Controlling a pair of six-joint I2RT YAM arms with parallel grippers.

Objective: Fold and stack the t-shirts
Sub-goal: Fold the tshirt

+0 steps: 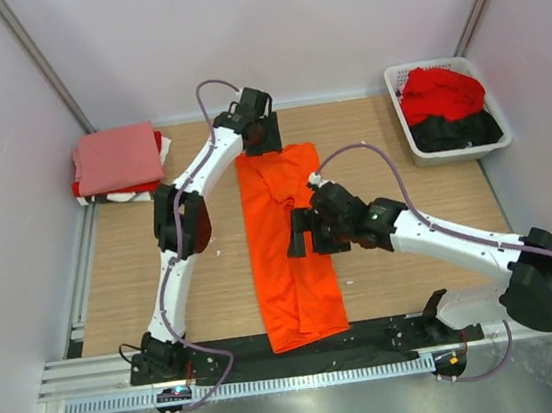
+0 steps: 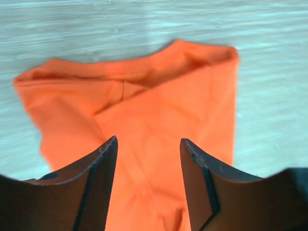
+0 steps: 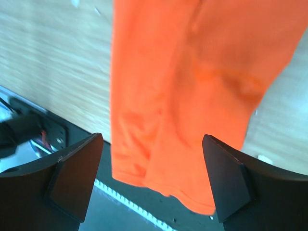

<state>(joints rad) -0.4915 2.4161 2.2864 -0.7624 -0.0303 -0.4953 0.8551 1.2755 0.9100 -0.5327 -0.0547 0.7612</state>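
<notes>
The orange t-shirt (image 1: 287, 255) lies as a long strip on the table (image 1: 133, 274), its lengthwise fold seemingly done, with the left gripper (image 2: 148, 139) over the collar end and the right gripper (image 3: 152, 136) over the hem half, both spread and empty, so the next move likely calls for pinching one end to fold it across.

Plain bright orange t-shirt (image 1: 287, 255); salmon-pink shirt (image 1: 117, 157); red shirt (image 1: 440, 91) and seemingly black shirt (image 1: 458, 131); white slatted basket (image 1: 402, 115).
</notes>
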